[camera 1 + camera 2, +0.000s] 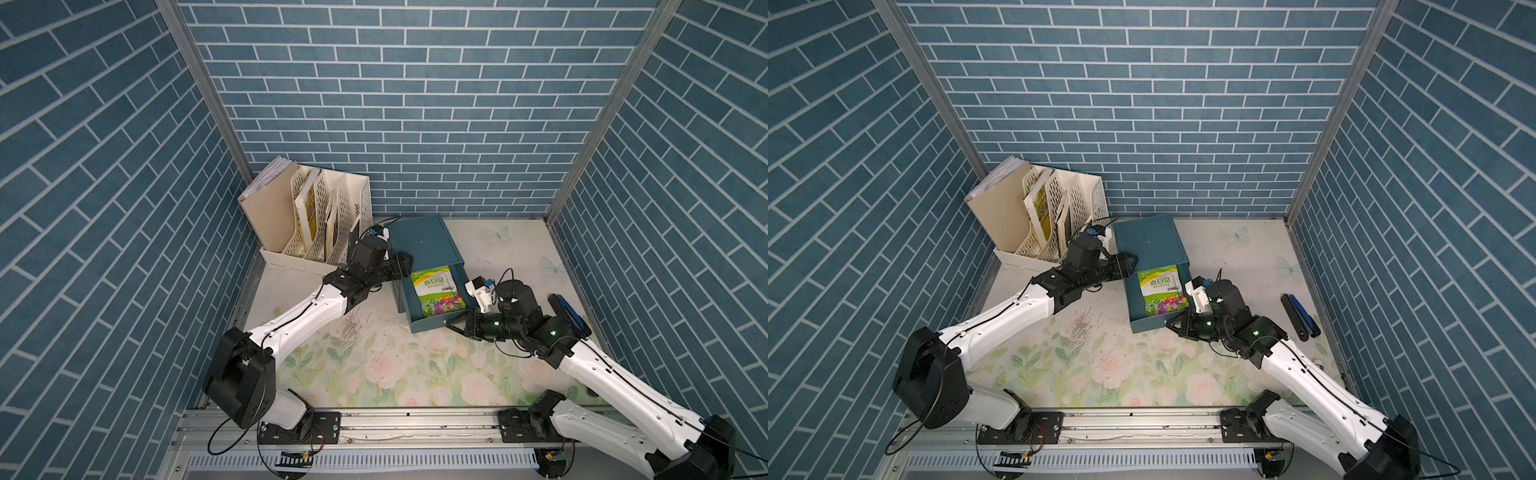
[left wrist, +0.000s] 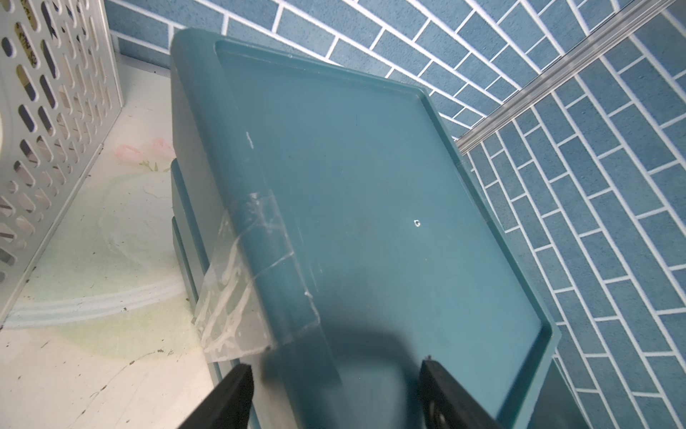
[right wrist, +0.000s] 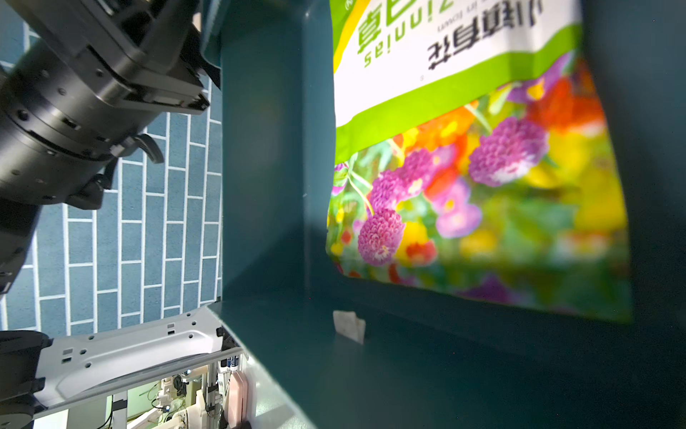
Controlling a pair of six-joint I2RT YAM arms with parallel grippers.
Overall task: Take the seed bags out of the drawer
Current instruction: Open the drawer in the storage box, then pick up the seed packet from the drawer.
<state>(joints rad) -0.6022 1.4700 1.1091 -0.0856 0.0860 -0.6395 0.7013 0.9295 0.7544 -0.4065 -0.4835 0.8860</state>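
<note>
My right claw, spread open, sits at the front corner of the open drawer. The green-white seed bag lies inside, just beyond it. My left claw hangs spread over the cabinet.

Both top views stare steeply down from high up, near-twin takes on the whole counter. Left wrist camera hugs the cabinet top; right wrist camera presses into the drawer, shared with the top views.
</note>
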